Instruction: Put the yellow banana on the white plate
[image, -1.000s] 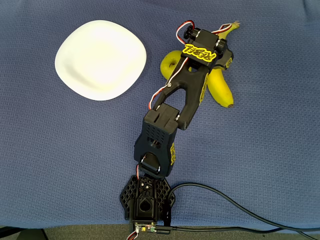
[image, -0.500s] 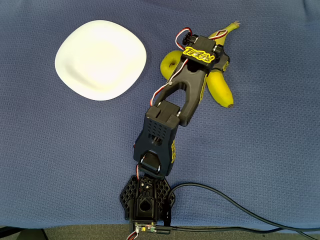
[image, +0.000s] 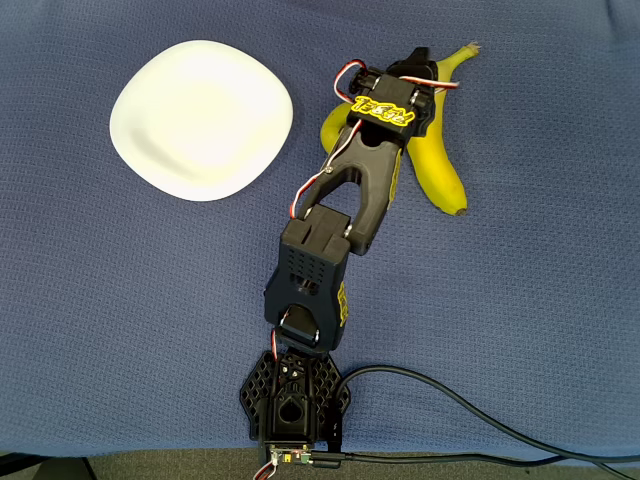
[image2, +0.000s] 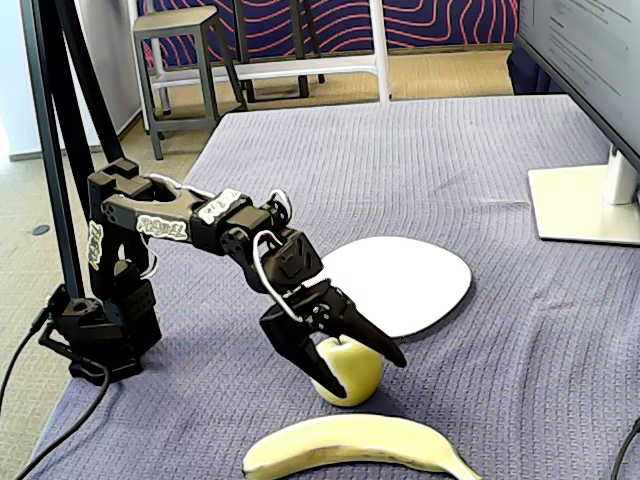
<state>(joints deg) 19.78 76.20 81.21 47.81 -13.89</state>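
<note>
Yellow banana (image2: 350, 444) lies nearest in the fixed view, free on blue cloth (image2: 520, 330) | gripper (image2: 345, 360) — part open — hovers between it and the apple (image2: 348, 368) just behind | white plate (image2: 400, 282) beyond, empty | step: reach, misaimed — next, shift to the banana.

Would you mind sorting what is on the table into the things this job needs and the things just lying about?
For the job:
- banana, lying on the cloth near the table's front edge in the fixed view
- white plate, nothing on it yet
- gripper, part open near the apple

Lying about:
- apple, between banana and plate
- monitor stand
- stool behind the table
</note>
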